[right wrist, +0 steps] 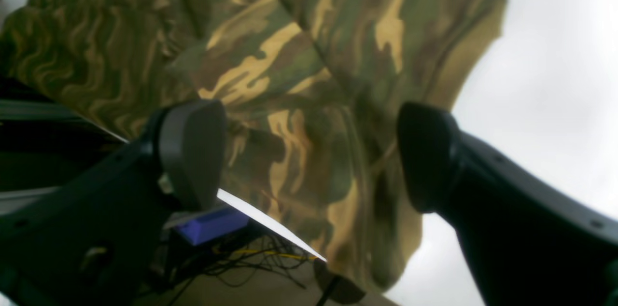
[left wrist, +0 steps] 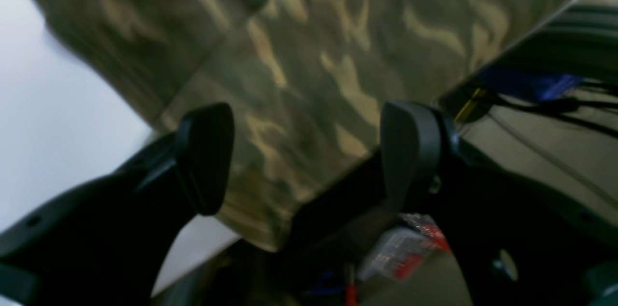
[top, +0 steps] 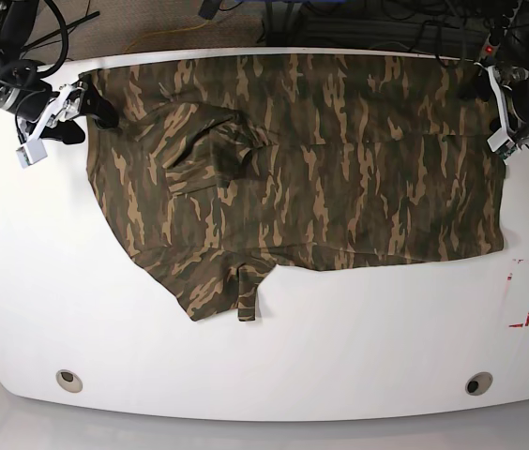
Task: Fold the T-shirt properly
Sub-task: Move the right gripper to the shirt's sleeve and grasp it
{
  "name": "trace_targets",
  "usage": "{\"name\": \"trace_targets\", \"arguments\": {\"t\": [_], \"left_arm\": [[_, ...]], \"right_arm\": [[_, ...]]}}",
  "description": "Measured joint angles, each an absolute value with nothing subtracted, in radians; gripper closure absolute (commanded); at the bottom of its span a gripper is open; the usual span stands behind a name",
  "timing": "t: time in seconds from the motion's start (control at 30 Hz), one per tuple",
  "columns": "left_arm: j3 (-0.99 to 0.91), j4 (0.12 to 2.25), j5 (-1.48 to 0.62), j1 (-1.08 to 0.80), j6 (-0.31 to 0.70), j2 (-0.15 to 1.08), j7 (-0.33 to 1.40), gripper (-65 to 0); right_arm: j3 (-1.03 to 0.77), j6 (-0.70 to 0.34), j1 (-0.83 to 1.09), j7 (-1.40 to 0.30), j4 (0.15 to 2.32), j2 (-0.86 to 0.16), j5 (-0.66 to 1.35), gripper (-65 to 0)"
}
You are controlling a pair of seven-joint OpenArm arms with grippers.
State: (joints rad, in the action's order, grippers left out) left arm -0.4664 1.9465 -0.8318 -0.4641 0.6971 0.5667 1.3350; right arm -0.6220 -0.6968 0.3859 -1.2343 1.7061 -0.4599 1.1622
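Two grippers spread wide, nothing held: we have the right gripper point(top: 58, 112) at upper left, the left gripper point(top: 497, 117) at upper right. Shirt point(top: 311, 159) lies across the table's point(top: 264, 366) top half. Soft, limp cloth; we'd pinch the far corners.

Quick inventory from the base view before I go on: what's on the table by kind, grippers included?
T-shirt, camouflage, lying spread on the white table: 1
Grippers, jaws open, at the far corners of the shirt: 2, the left gripper and the right gripper
Red-and-white marking near the table's edge: 1
Round holes in the table, and: 2
Total: 6
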Motion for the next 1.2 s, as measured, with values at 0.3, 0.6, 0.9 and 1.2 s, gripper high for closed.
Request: {"name": "trace_targets", "arguments": {"t": [0.3, 0.6, 0.9, 1.2], "left_arm": [[-0.351, 1.941, -0.398, -0.467, 0.697, 0.502, 1.245, -43.9], [-0.256, 1.855, -0.212, -0.463, 0.698, 0.497, 1.196, -43.9], [-0.254, 1.79, -0.214, -0.463, 0.698, 0.505, 1.131, -43.9], [-0.257, 1.787, -0.216, -0.463, 0.698, 0.506, 1.128, -43.9]], "right_arm": [[-0.396, -0.693, 0.21, -1.224, 1.6, -0.397, 1.157, -53.1], [-0.322, -0.691, 0.022, -1.214, 1.485, -0.335, 0.922, -53.1], [-0.301, -0.692, -0.051, -1.214, 1.47, -0.247, 0.733, -53.1], [-0.302, -0.693, -0.081, -1.155, 1.365, -0.238, 0.714, -53.0]]}}
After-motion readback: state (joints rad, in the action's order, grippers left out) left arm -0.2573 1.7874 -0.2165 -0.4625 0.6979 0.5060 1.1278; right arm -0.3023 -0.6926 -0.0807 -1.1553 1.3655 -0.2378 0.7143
